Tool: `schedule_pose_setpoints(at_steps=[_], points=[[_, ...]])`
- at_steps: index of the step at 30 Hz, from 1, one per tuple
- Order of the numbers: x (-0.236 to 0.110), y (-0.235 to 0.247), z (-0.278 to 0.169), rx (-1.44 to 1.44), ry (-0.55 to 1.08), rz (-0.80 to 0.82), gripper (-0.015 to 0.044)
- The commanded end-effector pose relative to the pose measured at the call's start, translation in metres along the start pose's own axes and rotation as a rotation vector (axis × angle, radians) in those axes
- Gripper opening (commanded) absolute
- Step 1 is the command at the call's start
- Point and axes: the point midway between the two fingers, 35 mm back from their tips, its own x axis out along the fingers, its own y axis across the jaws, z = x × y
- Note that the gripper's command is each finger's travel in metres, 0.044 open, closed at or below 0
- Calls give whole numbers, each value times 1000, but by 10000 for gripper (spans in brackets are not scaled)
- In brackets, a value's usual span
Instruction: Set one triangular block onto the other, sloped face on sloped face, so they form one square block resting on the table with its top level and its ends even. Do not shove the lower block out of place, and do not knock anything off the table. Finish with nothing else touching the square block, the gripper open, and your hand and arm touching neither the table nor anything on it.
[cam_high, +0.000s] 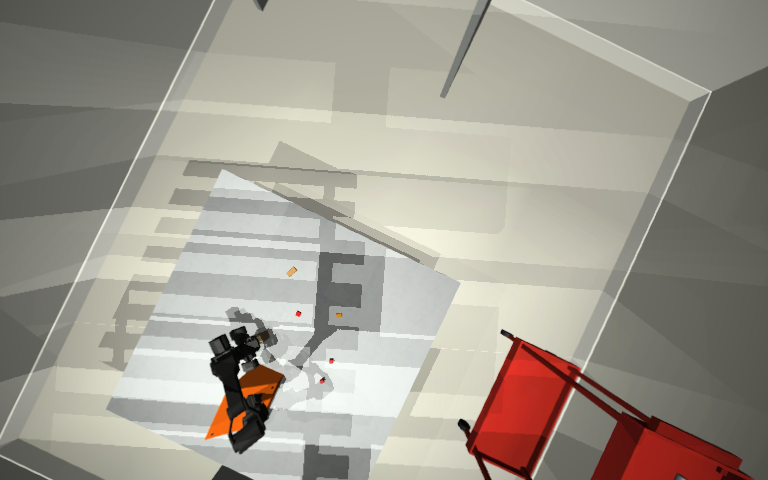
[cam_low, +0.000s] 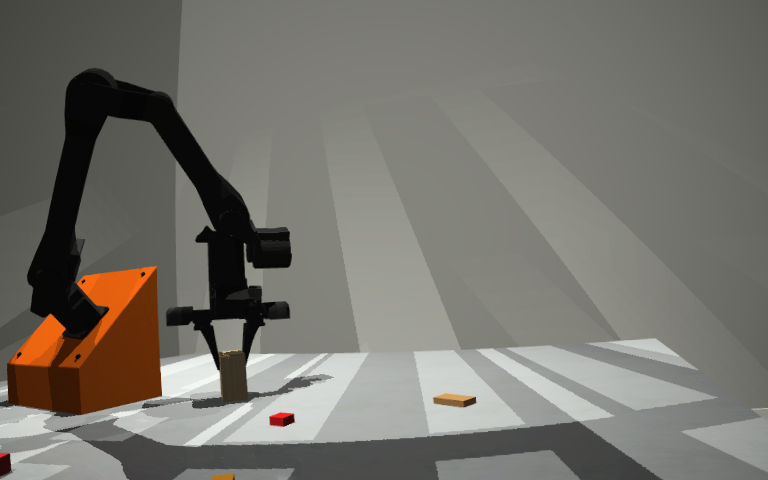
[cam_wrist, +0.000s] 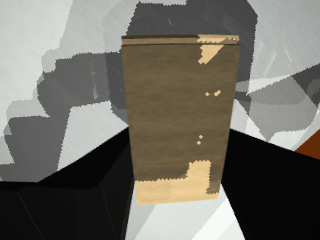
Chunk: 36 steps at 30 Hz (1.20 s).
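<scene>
Two wooden triangular blocks stand stacked as one upright column on the table (cam_low: 362, 390). My gripper (cam_low: 232, 352) (cam_high: 256, 339) points straight down and is shut on the upper triangular block (cam_low: 232, 362) (cam_wrist: 175, 107). It rests on the lower triangular block (cam_low: 234, 390), whose lighter edges show under it in the wrist view (cam_wrist: 156, 192). In the top view the stack (cam_high: 262, 337) is mostly hidden by the gripper. I cannot tell whether the ends are even.
The arm's orange base (cam_low: 107, 339) (cam_high: 252, 390) stands close left of the stack. A flat tan block (cam_low: 454, 400) (cam_high: 291, 271), a small orange block (cam_high: 338, 315) and several small red cubes (cam_low: 281, 418) (cam_high: 298, 313) lie on the table. A red cart (cam_high: 526, 407) stands off the table.
</scene>
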Motion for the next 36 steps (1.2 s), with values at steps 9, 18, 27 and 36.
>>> schedule_pose_setpoints(at_steps=[9, 18, 27, 36], points=[[2, 0, 1, -3, -6, 1, 0], [2, 0, 1, -1, -2, 0, 0], [2, 0, 1, -1, 0, 0, 157], [2, 0, 1, -1, 0, 0, 394]])
